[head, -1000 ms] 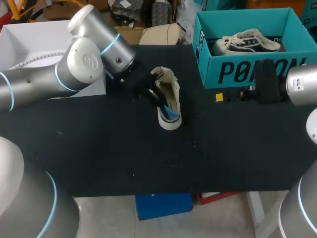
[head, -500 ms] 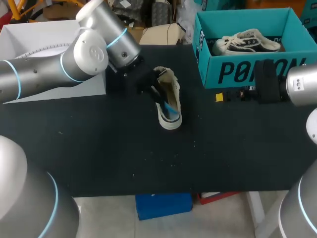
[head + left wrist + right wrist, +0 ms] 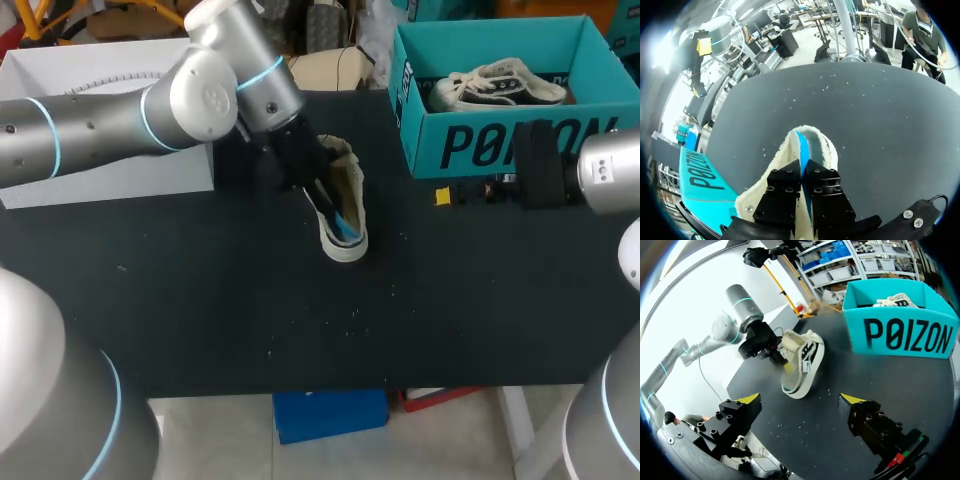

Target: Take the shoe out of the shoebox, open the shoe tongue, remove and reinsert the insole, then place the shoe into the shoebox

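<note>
A cream shoe (image 3: 343,190) stands on its sole mid-table, heel toward the front edge. A blue insole (image 3: 346,226) shows inside it. My left gripper (image 3: 318,186) reaches into the shoe's opening. In the left wrist view its black fingers (image 3: 785,192) are shut on the thin blue insole (image 3: 802,147), which stands on edge between them inside the shoe (image 3: 822,142). My right gripper (image 3: 442,195) hangs open in front of the teal shoebox (image 3: 500,140). In the right wrist view that gripper (image 3: 801,399) holds nothing, with the shoe (image 3: 802,365) and shoebox (image 3: 905,335) ahead.
A second shoe (image 3: 497,86) lies inside the shoebox. A white box (image 3: 110,185) stands at the back left, under my left arm. The black table (image 3: 250,300) runs bare from the shoe to the front edge.
My left arm has swung toward the back and right while its gripper stayed in the shoe's opening. The shoe has barely shifted. The right arm has not moved.
</note>
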You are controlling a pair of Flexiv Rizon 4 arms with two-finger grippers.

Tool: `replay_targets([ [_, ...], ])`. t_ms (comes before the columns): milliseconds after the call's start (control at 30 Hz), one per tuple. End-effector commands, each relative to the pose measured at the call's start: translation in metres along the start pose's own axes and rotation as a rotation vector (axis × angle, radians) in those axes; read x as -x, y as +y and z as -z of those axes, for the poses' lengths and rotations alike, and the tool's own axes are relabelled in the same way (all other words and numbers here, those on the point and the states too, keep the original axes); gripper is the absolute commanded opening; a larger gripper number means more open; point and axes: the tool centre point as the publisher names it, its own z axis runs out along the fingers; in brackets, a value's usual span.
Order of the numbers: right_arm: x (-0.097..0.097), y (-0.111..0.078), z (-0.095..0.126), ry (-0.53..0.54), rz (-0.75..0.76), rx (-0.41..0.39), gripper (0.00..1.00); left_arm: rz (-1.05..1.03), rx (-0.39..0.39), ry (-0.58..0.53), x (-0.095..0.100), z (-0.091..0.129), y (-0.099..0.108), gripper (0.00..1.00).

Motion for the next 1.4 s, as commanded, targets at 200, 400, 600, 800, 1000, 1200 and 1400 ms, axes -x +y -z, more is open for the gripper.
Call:
replay_targets([
  [200, 0.0, 0.001, -0.001, -0.001, -0.001, -0.001, 1.0, -0.009, -0.029, 0.07, 0.002, 0.0, -0.007, 0.58],
  [400, 0.0, 0.001, -0.001, -0.001, -0.001, -0.001, 1.0, -0.036, -0.019, 0.062, -0.001, 0.023, -0.024, 0.96],
  [600, 0.0, 0.001, -0.001, -0.001, -0.001, -0.001, 1.0, -0.071, 0.029, 0.097, 0.004, 0.029, -0.026, 0.49],
  [800, 0.0, 0.001, -0.001, -0.001, -0.001, -0.001, 1.0, -0.09, 0.04, 0.157, 0.007, 0.02, -0.026, 0.0],
  [1000, 0.0, 0.001, -0.001, -0.001, -0.001, -0.001, 1.0, -0.083, 0.017, 0.175, 0.003, 0.006, -0.026, 0.0],
  [1200, 0.0, 0.001, -0.001, -0.001, -0.001, -0.001, 1.0, -0.097, 0.026, 0.223, -0.002, -0.006, -0.026, 0.0],
  [1400, 0.0, 0.001, -0.001, -0.001, -0.001, -0.001, 1.0, -0.11, 0.025, 0.256, -0.004, -0.019, -0.024, 0.0],
])
